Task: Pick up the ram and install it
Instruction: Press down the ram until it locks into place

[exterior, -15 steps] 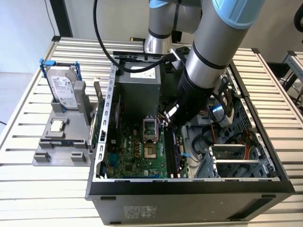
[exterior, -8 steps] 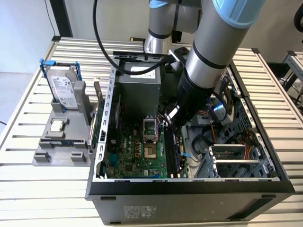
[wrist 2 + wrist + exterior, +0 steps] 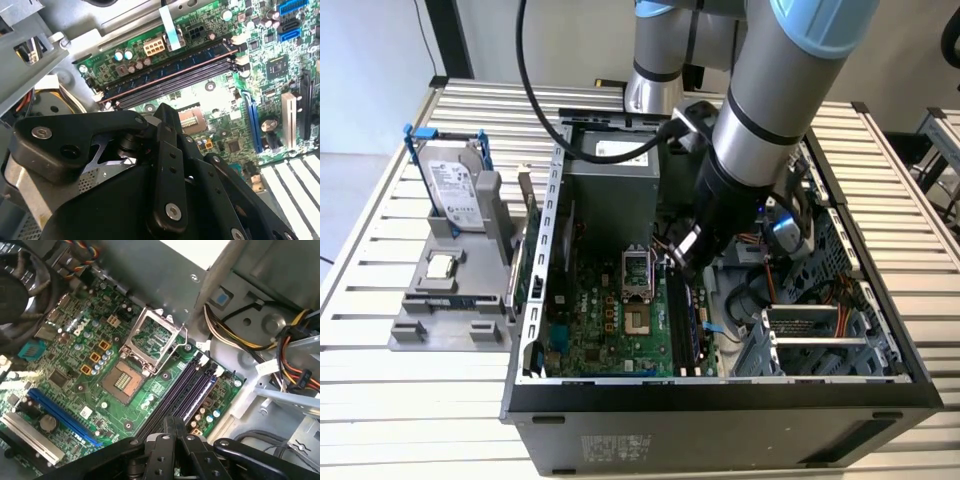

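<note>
The ram [image 3: 175,61] is a long dark blue-green stick with a row of chips. It stands in the outermost of the black motherboard slots [image 3: 170,80], near the board's edge. In the exterior view the ram [image 3: 701,318] lies just right of the CPU socket [image 3: 635,270]. My gripper [image 3: 680,262] is lowered into the open computer case, directly over the slots' far end. Both wrist views show its black fingers together with nothing between them, the gripper [image 3: 175,419] hovering a little above the slots and the ram [image 3: 204,392]. The gripper [image 3: 165,107] looks apart from the stick.
A silver hard drive [image 3: 455,185] stands in a grey holder on the slatted table at the exterior view's left, with a chip [image 3: 440,265] lying below it. The power supply [image 3: 610,150] sits at the case's back. Cables and a drive cage [image 3: 810,325] crowd the exterior view's right side.
</note>
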Motion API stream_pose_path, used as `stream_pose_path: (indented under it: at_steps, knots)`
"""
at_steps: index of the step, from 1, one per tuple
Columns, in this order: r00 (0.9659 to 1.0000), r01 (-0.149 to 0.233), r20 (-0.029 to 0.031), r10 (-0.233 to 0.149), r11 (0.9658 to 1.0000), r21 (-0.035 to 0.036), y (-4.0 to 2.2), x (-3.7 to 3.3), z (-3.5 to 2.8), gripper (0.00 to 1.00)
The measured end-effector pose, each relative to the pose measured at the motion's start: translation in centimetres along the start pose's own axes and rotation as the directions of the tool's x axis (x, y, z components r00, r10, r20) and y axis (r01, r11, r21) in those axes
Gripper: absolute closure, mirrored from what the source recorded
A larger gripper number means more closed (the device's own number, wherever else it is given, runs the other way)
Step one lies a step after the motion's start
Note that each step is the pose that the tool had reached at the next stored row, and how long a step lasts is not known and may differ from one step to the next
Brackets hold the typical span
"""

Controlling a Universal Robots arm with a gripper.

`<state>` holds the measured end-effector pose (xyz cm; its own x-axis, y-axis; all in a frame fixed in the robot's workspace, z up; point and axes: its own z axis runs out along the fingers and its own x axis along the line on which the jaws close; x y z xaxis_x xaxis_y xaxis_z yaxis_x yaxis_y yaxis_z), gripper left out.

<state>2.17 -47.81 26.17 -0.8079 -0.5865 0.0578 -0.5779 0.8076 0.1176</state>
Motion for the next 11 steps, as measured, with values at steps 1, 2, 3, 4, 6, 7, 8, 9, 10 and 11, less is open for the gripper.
stream_pose_path:
  at_steps: [1,2,3,4,6,7,8,9,10,11]
  knots:
    - [0.9999,0.012,-0.0013,-0.012,0.9999,0.0006,0.00,0.00,0.00,1.00]
    - [0.9998,0.021,-0.0025,-0.021,0.9998,0.0012,0.00,0.00,0.00,1.00]
    - [0.9995,0.033,-0.0038,-0.033,0.9995,0.0018,0.00,0.00,0.00,1.00]
    - [0.9990,0.043,-0.0051,-0.043,0.9991,0.0024,0.00,0.00,0.00,1.00]
    - [0.9979,0.064,-0.0077,-0.064,0.9979,0.0035,0.00,0.00,0.00,1.00]
    - [0.9971,0.075,-0.0091,-0.075,0.9971,0.0040,0.00,0.00,0.00,1.00]
    - [0.9962,0.087,-0.0105,-0.087,0.9962,0.0046,0.00,0.00,0.00,1.00]
    - [0.9952,0.098,-0.0118,-0.098,0.9952,0.0051,0.00,0.00,0.00,1.00]
    - [0.9940,0.109,-0.0132,-0.109,0.9941,0.0057,0.00,0.00,0.00,1.00]
    - [0.9928,0.119,-0.0144,-0.119,0.9929,0.0060,0.00,0.00,0.00,1.00]
